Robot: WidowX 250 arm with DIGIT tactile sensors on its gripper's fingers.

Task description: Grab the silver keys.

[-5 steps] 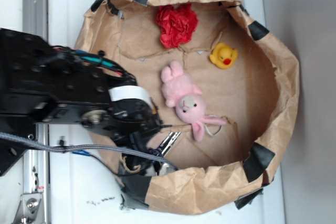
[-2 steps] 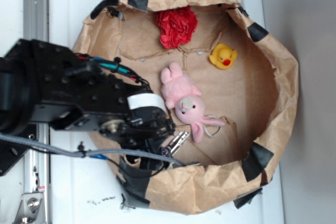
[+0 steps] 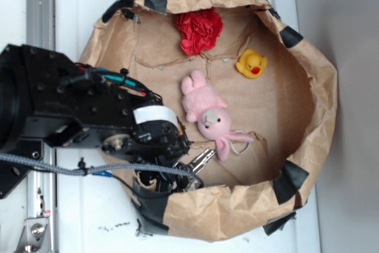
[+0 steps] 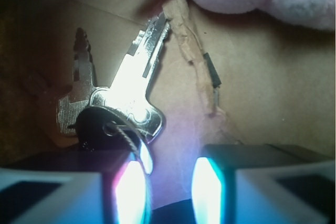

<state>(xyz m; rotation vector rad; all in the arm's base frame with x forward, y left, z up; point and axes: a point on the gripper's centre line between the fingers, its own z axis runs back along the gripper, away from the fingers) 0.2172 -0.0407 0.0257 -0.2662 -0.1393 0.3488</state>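
Fingertips of the gripper (image 4: 164,195) fill the near edge of the wrist view, glowing pale blue, with a narrow gap between them and nothing in it. Just beyond the left fingertip lie the silver keys (image 4: 123,103): a bright flat key pointing away toward the far right, a duller one to its left, and a dark head and ring at the near end, almost touching that fingertip. From the outside camera the keys (image 3: 198,161) sit at the near inner wall of the paper bowl (image 3: 323,87), mostly hidden under the black arm.

The keys look stiff, thin and light, and probably slick on their flat faces, so they are likely to slide or swing on the ring when pinched. My judgement is that the thicker cluster at the heads and ring gives the best hold; the blades lie too flat on the floor to get under. The gap stands to the right of the bunch, so it needs a small shift left.

Farther on, the pink bunny (image 3: 208,115) lies close beyond the key tips. The crumpled brown floor has folds and a raised seam (image 4: 184,35) beside the keys. Farther away sit a yellow duck (image 3: 252,63) and a red cloth (image 3: 199,28). The bowl rests on a white table (image 3: 89,4).
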